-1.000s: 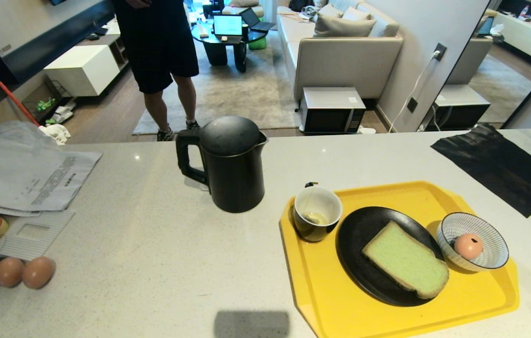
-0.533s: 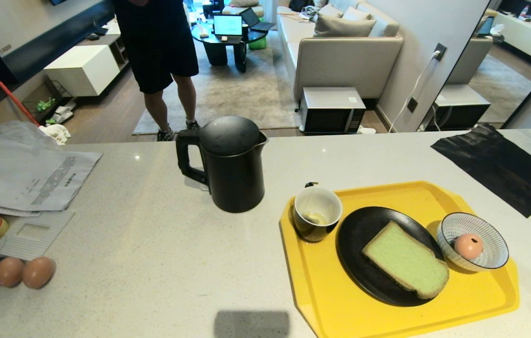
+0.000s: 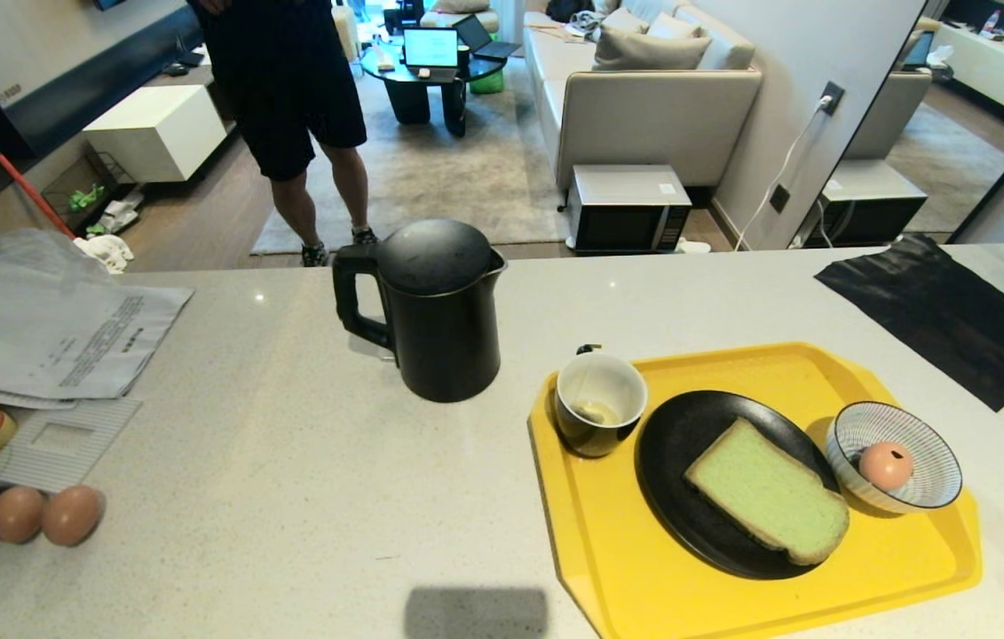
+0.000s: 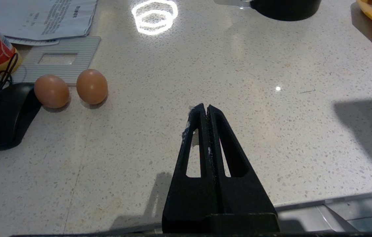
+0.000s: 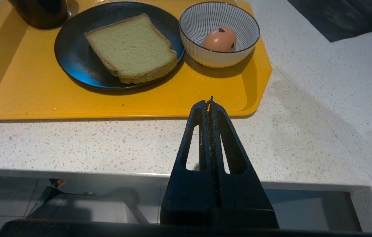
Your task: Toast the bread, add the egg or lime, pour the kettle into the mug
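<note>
Only the person (image 3: 293, 98) has shifted; kettle (image 3: 439, 311) unmoved.

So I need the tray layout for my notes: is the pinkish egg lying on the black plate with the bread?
No, the egg sits in the striped bowl beside the black plate holding the bread.

Scene is evenly bright for you. Ring-shaped glare sits on the countertop (image 4: 238, 82) in your left wrist view, so light comes from overhead. A soft square shadow lies at the counter's near edge in the head view. The tray (image 3: 644, 568) edges bow slightly. Focus is sharp throughout.
</note>
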Motion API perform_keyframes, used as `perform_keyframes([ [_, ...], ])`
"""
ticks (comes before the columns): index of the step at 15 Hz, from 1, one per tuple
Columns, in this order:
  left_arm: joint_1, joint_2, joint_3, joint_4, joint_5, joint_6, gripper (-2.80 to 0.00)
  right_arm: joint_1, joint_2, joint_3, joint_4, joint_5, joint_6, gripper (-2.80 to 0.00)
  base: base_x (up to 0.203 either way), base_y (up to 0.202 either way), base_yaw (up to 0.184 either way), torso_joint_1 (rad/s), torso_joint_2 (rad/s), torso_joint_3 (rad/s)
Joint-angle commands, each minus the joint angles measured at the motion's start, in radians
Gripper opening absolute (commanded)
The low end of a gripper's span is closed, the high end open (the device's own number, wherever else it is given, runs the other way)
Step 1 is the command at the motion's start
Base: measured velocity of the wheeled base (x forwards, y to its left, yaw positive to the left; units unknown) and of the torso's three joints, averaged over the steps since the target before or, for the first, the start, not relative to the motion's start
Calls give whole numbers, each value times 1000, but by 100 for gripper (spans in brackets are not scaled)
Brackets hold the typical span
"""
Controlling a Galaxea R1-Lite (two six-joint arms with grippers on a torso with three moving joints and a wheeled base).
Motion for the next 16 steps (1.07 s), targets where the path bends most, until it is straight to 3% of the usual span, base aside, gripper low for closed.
perform_keyframes([
  [1,0,0,17,0,0,0,-280,-1,0,0,0,0,-1,-280,0,0,0,0,0,0],
  [9,0,0,17,0,-1,1,-280,0,0,2,0,1,-8,-280,0,0,0,0,0,0],
  [13,0,0,17,0,-1,0,-280,0,0,-3,-1,11,-125,-280,0,0,0,0,0,0],
  [16,0,0,17,0,-1,0,-280,-1,88,-5,4,12,-121,-280,0,0,0,0,0,0],
])
